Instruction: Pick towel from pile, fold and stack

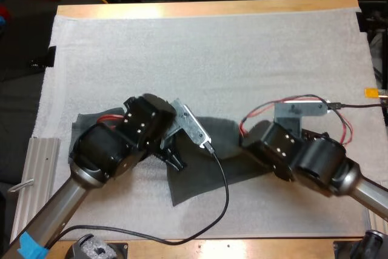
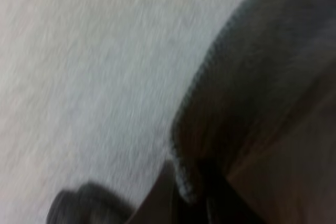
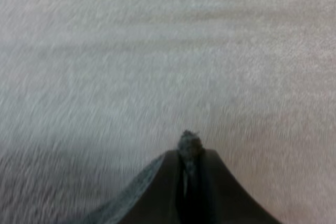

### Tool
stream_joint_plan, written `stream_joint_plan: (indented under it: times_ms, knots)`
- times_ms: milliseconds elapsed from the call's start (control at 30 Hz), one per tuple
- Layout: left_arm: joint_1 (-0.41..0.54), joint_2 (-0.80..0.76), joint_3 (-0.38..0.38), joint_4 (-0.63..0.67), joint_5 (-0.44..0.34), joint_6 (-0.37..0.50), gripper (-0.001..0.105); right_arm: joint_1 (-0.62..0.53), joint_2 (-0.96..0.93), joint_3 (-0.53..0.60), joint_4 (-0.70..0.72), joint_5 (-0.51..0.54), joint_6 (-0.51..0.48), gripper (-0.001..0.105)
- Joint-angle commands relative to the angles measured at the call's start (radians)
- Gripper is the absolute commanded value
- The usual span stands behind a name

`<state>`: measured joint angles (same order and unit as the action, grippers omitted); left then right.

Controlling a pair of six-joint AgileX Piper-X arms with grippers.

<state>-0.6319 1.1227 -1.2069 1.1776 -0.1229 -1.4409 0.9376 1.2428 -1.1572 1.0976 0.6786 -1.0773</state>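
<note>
High: dark towel point(image 1: 200, 180) hangs above the white mat point(image 1: 212, 59), at the near-middle of the worktop point(image 1: 206, 9), between the two arms. Left claw point(image 1: 174, 157) is raised, closed at the towel's left edge. Right arm point(image 1: 303, 156) has its wrist over the towel's right edge. More dark cloth point(image 1: 79, 127) pokes out beside the left arm; can't tell if it's the same piece.

Left wrist: left claw is pinching the towel's hemmed edge, fingers point(image 2: 157, 203) pressed on it from both sides. Bare mat next to that edge.

Right wrist: right claw point(image 3: 189, 156) is clamped on a towel corner. A small tuft sticks out past the fingertips, mat beyond it.
</note>
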Motion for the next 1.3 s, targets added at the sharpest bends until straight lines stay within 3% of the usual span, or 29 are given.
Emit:
stream_joint_plan:
  times_ms: [0,267,533,800,933,1033,1100,1133,1167,1200,1267]
  knots:
    - [0.015,0.007,0.003,-0.035,0.027,0.011,0.000,-0.024,0.012,0.000,-0.028,0.014,-0.003,0.001]
    - [0.106,0.114,0.003,-0.104,0.033,0.075,0.000,-0.162,0.107,0.000,-0.172,-0.122,-0.010,0.001]
    - [0.143,0.237,0.003,-0.174,0.027,0.086,0.000,-0.235,0.201,0.000,-0.273,-0.165,-0.010,0.001]
    - [0.154,0.309,0.003,-0.234,-0.064,0.086,0.000,-0.290,0.279,0.000,-0.381,-0.275,-0.010,0.003]
    - [0.154,0.312,0.003,-0.255,-0.128,0.079,0.009,-0.312,0.287,0.000,-0.449,-0.352,-0.010,0.020]
    - [0.154,0.312,0.003,-0.276,-0.177,0.079,0.036,-0.326,0.286,0.000,-0.518,-0.411,-0.010,0.048]
    - [0.154,0.312,0.003,-0.287,-0.195,0.079,0.067,-0.330,0.286,0.000,-0.561,-0.441,-0.014,0.070]
    - [0.154,0.312,0.003,-0.289,-0.208,0.079,0.073,-0.329,0.285,0.000,-0.571,-0.447,-0.034,0.076]
    - [0.154,0.312,0.003,-0.291,-0.232,0.079,0.075,-0.329,0.282,0.000,-0.579,-0.453,-0.074,0.081]
    - [0.154,0.312,0.003,-0.291,-0.253,0.079,0.071,-0.329,0.279,0.000,-0.579,-0.454,-0.113,0.083]
    - [0.154,0.311,0.003,-0.289,-0.291,0.079,0.066,-0.329,0.271,0.000,-0.564,-0.454,-0.171,0.082]
